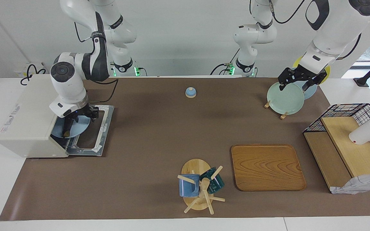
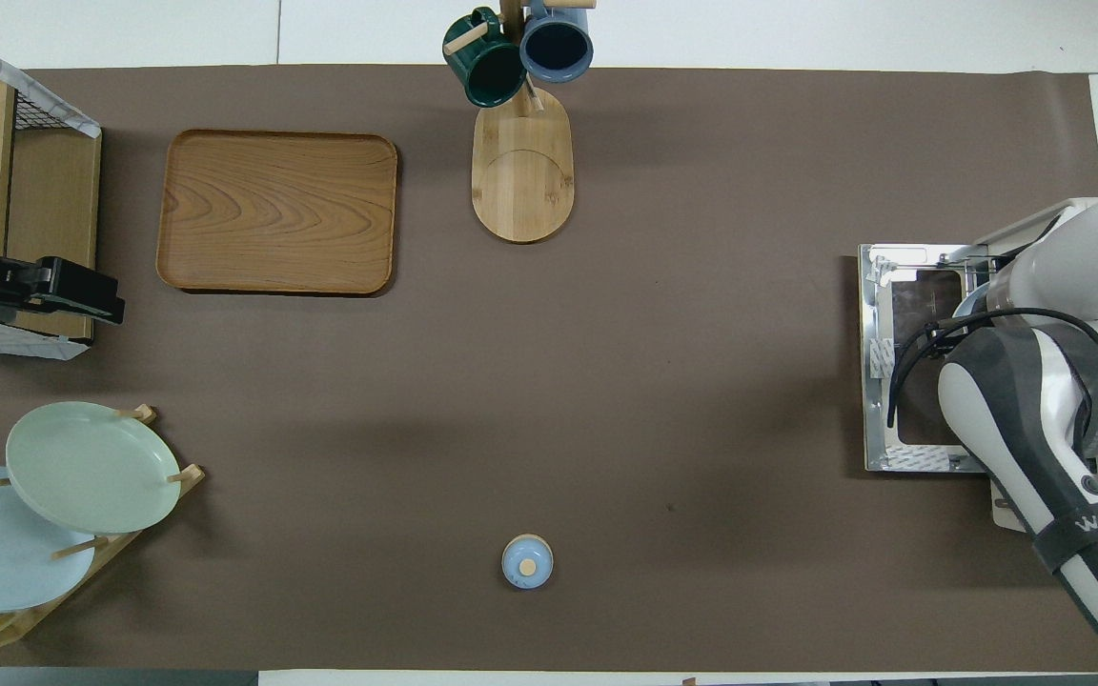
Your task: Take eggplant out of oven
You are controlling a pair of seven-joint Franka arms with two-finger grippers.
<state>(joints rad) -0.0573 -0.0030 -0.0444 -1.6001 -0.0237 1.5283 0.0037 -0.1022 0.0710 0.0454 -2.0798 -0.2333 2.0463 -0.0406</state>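
Observation:
The off-white oven [image 1: 27, 122] stands at the right arm's end of the table, its glass door [image 1: 95, 134] folded down flat; it also shows in the overhead view [image 2: 1035, 233], with the door [image 2: 902, 362] in front of it. A light blue plate [image 1: 75, 128] sits in the oven's mouth. My right gripper [image 1: 72, 123] reaches down onto that plate. A slim dark shape at its tips looks like the eggplant [image 1: 66, 131], mostly hidden. In the overhead view the right arm covers both. My left gripper [image 1: 297, 84] waits, open and empty, near the plate rack.
A plate rack [image 1: 286, 98] with green, blue and yellow plates stands near the left arm. A wooden tray [image 1: 267, 166], a mug tree [image 1: 198, 186] with two mugs, a small blue lidded pot [image 1: 190, 92] and a wire shelf [image 1: 345, 144] with a white cup are also here.

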